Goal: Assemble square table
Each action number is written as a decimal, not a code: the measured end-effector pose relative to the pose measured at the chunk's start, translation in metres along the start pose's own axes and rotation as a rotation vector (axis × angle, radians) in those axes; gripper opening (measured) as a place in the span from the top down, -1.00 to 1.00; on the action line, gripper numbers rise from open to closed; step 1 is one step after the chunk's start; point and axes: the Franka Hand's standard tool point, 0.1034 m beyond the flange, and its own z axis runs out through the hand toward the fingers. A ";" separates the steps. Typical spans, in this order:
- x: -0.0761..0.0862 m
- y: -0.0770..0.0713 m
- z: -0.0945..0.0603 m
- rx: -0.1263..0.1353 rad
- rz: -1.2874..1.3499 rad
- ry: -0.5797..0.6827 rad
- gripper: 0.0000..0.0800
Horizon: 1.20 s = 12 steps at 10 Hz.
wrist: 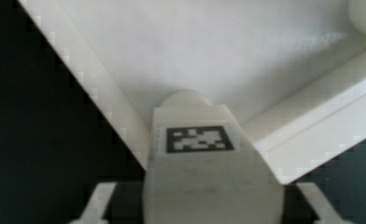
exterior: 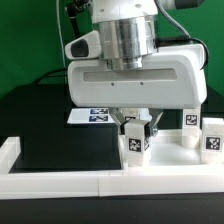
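My gripper points straight down, shut on a small white blocky leg with a tag on its face. I hold the leg upright over the white square tabletop. In the wrist view the leg fills the space between my fingers, and my gripper sits over the tabletop's flat inside, next to its raised rim. Whether the leg touches the tabletop I cannot tell. Two more tagged legs stand at the exterior view's right.
The marker board lies behind my gripper on the black table. A long white border bar runs along the front, and another stands at the exterior view's left.
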 end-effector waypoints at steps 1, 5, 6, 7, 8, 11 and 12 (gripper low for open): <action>0.000 0.000 0.000 0.000 0.088 0.000 0.26; -0.001 0.001 0.000 0.030 0.587 -0.034 0.26; -0.002 0.000 0.001 0.048 0.758 -0.053 0.27; -0.002 -0.001 0.001 0.069 0.913 -0.077 0.27; -0.002 -0.002 0.000 0.083 1.036 -0.093 0.26; 0.001 -0.002 0.000 0.102 1.342 -0.112 0.26; 0.001 -0.001 0.000 0.098 1.369 -0.111 0.26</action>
